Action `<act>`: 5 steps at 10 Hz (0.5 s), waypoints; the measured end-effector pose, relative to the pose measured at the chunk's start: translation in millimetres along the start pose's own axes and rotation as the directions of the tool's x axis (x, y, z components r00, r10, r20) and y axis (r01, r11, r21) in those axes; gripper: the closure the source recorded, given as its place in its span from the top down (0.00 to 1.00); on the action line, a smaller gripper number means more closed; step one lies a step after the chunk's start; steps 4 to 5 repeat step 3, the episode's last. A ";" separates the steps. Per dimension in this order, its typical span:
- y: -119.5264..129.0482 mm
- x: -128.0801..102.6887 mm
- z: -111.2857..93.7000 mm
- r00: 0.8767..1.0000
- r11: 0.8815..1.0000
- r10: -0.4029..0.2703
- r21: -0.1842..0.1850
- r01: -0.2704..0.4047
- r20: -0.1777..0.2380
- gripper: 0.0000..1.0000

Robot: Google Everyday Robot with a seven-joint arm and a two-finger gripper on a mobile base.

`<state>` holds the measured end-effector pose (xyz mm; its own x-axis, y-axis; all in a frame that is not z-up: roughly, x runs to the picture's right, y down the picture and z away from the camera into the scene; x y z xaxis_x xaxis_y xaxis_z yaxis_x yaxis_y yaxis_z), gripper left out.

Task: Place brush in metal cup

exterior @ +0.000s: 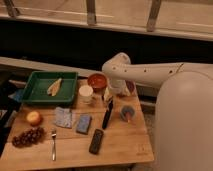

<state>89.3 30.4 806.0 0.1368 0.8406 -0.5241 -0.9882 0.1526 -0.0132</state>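
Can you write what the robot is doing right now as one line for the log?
step: moving above brush | gripper: above table centre, open and empty | metal cup: right of brush, empty | brush not yet in cup

Wooden table (120, 150) carries: green tray (35, 95), white cup (86, 93), orange-lined cup (97, 81), metal cup (127, 112), apple (34, 118), grapes (28, 136), fork (53, 143), two blue sponges (83, 123) (side by side), black block (96, 141). Gripper (108, 101) over the middle, brush (107, 116) below it.

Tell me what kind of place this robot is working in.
Probably a kitchen-style test area in a lab or office. A wooden table holds food and tableware: grapes, a fork, a white cup. The gripper hangs over the table, at the brush.
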 end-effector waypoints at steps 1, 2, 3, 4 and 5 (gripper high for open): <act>-8.9 -3.6 -14.0 1.000 1.000 0.021 0.009 -0.021 0.019 0.80; -23.2 -6.5 -26.9 0.998 0.998 0.055 0.011 -0.055 0.038 0.80; -20.1 -6.2 -26.4 0.998 0.999 0.053 0.007 -0.053 0.034 0.80; -20.1 -6.2 -26.4 0.998 0.999 0.053 0.007 -0.053 0.034 0.80; -20.1 -6.2 -26.4 0.998 0.999 0.053 0.007 -0.053 0.034 0.80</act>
